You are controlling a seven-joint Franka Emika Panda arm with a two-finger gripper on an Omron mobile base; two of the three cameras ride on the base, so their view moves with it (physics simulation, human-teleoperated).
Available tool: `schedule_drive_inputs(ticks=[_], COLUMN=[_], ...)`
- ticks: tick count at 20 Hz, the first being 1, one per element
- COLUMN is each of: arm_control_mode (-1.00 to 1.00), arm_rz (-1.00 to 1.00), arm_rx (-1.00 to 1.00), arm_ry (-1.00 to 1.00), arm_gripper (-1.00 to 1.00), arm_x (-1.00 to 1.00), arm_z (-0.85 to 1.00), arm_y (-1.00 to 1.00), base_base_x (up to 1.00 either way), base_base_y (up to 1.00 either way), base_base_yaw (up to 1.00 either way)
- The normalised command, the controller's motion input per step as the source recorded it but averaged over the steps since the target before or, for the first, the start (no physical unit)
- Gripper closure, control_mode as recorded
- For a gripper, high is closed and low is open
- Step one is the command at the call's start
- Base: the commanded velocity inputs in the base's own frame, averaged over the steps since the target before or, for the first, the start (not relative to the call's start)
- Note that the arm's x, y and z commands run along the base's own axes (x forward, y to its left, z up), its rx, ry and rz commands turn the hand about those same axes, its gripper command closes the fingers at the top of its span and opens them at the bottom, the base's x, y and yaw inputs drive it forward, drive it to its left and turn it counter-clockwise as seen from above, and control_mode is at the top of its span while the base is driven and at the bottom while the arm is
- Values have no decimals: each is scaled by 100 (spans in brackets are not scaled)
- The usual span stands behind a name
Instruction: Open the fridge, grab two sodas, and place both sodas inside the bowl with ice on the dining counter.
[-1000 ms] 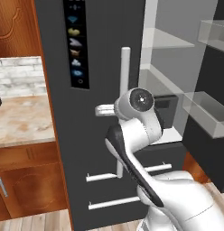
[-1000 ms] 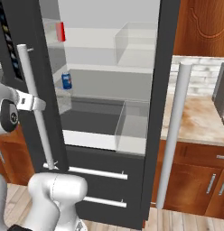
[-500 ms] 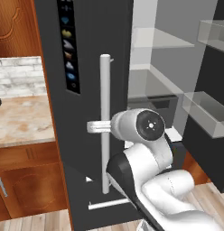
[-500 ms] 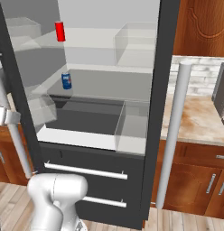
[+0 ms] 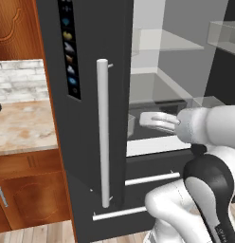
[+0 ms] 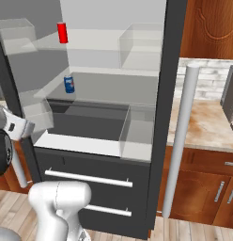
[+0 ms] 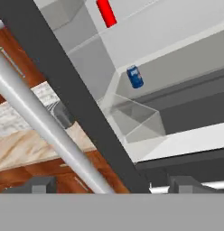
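- Beyond the fingertips, the fridge stands open; fingers apart, holding nothing.
- Red can on upper shelf, blue can on the shelf below, both well past the gripper.

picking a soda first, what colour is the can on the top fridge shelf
Red can; clearest in the right base view.

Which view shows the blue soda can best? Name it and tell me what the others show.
The right base view: the blue soda can stands upright on the fridge shelf, unobstructed. The hand view shows it tilted by camera roll. In the left base view I cannot make it out.
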Motion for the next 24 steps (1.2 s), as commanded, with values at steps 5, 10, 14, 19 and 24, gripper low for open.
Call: schedule_drive_inputs(ticks=[5, 10, 14, 19, 24], arm_control_mode=[-100, -100, -100, -100, -100], arm_rz=[20, 11, 11, 9, 9], arm_rx=[35, 21, 18, 16, 7], arm_ry=[1, 7, 14, 18, 17], arm_gripper=[-100, -100, -100, -100, -100], arm_x=[67, 100, 100, 89, 48], arm_z=[0, -11, -19, -9, -5], arm_y=[-51, -6, 8, 43, 76], base_base_x=[0, 0, 0, 0, 0], base_base_y=[0, 0, 0, 0, 0], base_base_yaw=[0, 0, 0, 0, 0])
